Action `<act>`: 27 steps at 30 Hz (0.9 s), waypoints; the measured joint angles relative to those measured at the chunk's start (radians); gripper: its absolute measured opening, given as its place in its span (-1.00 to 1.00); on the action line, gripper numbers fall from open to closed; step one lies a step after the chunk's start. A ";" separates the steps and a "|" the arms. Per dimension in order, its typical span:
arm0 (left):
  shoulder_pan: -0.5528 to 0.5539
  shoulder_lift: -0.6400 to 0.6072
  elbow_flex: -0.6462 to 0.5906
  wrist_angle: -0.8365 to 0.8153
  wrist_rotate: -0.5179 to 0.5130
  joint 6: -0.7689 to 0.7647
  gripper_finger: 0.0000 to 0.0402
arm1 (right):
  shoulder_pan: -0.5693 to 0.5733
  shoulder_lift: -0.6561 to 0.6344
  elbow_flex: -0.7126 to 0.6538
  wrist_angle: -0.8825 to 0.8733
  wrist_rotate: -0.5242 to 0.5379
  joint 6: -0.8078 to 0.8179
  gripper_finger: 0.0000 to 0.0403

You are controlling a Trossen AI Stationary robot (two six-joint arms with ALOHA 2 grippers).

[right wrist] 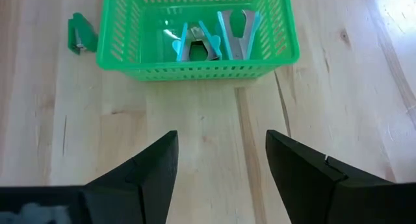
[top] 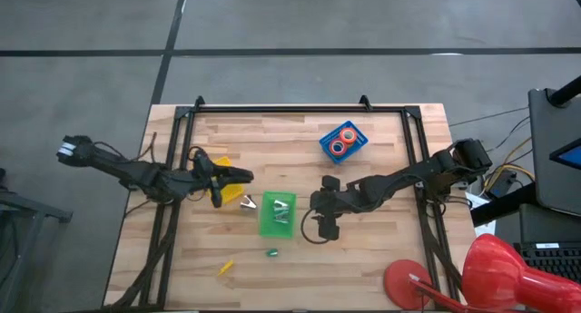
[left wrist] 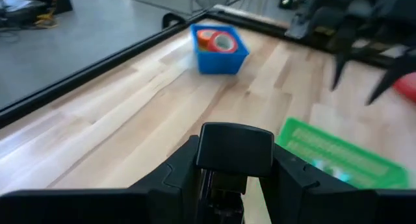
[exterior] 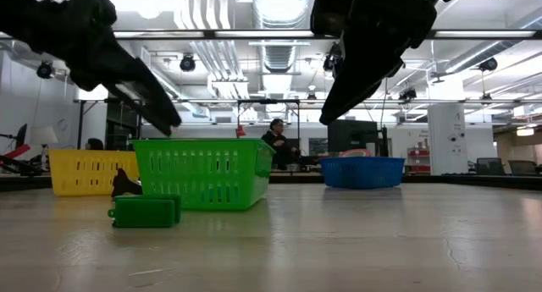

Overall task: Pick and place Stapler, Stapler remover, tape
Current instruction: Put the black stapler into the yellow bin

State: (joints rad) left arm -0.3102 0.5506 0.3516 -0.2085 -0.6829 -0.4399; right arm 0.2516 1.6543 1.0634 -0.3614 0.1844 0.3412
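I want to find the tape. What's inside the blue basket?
The blue basket holds ring-shaped tape rolls: a red one and an orange one show from above. Whether more rolls lie under them cannot be seen; its wall hides the bottom.

I am finding no readable text, label, brand, number or sign in any view. I am checking the green basket (right wrist: 195, 36), the blue bin (top: 343, 141) and the yellow bin (exterior: 89, 172); each is showing bare plastic. The screens in the room beyond the table are showing nothing legible.
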 joint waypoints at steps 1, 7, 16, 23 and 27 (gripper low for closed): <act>-0.001 -0.020 0.009 -0.017 0.012 0.002 -0.36 | 0.000 0.000 0.000 0.000 0.000 0.000 0.12; -0.002 -0.107 0.115 -0.306 0.076 -0.031 -0.36 | 0.000 0.000 0.000 0.005 0.000 0.000 0.11; -0.002 -0.117 0.160 -0.559 -0.017 -0.276 -0.36 | 0.002 0.000 -0.004 0.030 0.000 0.000 0.13; -0.001 -0.079 0.089 -0.621 -0.045 -0.438 -0.36 | 0.006 0.000 -0.026 0.064 0.000 0.001 0.13; -0.001 -0.053 0.056 -0.613 -0.097 -0.490 -0.36 | 0.006 0.000 -0.041 0.064 0.000 0.023 0.13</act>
State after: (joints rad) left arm -0.3115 0.4975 0.4073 -0.8216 -0.7802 -0.9298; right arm 0.2577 1.6543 1.0220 -0.2970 0.1841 0.3638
